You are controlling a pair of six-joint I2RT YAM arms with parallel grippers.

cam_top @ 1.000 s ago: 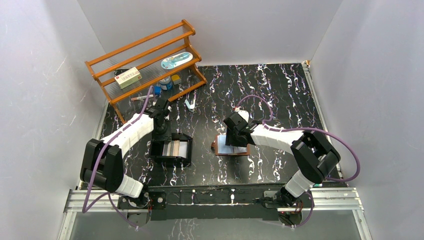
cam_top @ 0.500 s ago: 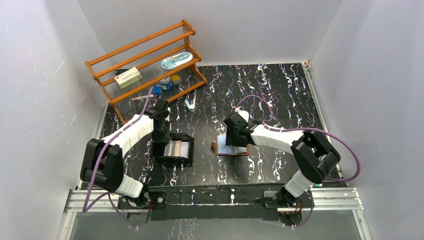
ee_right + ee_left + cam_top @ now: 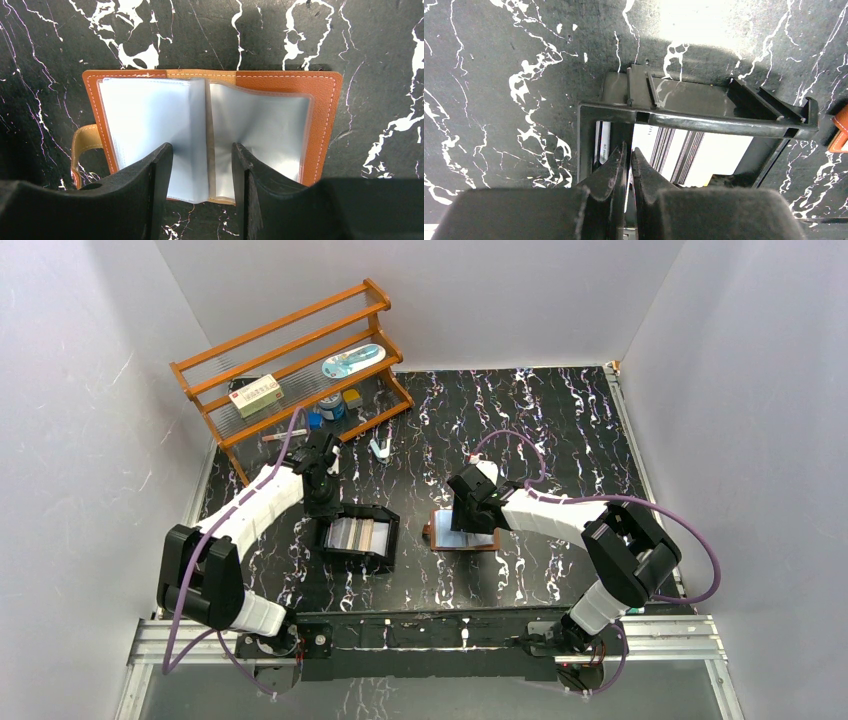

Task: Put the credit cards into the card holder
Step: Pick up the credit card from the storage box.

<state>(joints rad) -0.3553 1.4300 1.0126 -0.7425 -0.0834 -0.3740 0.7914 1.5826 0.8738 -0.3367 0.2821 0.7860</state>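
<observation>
Two arms: we see the left arm (image 3: pixel 255 508) and the right arm (image 3: pixel 560 512) reaching out from the near edge over the black, white-veined bench (image 3: pixel 560 430).
wooden rack (image 3: pixel 290 350): it stands at the far left back corner with small items on its shelves, close beside the left arm and well apart from the right arm.
left fingers (image 3: pixel 610 172): they are pressed almost together, with only a thin slit between them. They dip into the left end of the black tray, and we cannot tell whether a card edge sits in that slit.
black tray (image 3: pixel 362 560): it is shallow and rectangular and sits on the bench just right of the left wrist, at a slight angle to the bench edge.
credit cards (image 3: pixel 704 155): they lie inside the tray. We make out a white face with dark stripes just right of the left fingers, and a pale card with small print against the tray's left wall, beside them.
card holder (image 3: pixel 327 120): it is orange-brown leather, lying open and flat on the bench, right of the tray and apart from it. Its clear sleeves (image 3: pixel 145 120) face up and a strap tab (image 3: pixel 85 145) pokes out at one side.
right fingers (image 3: pixel 159 175): they are set wide, one on each side of the holder's centre fold, over the near edge of the sleeves. Nothing is gripped between them, and we cannot tell whether the tips press on the plastic.
</observation>
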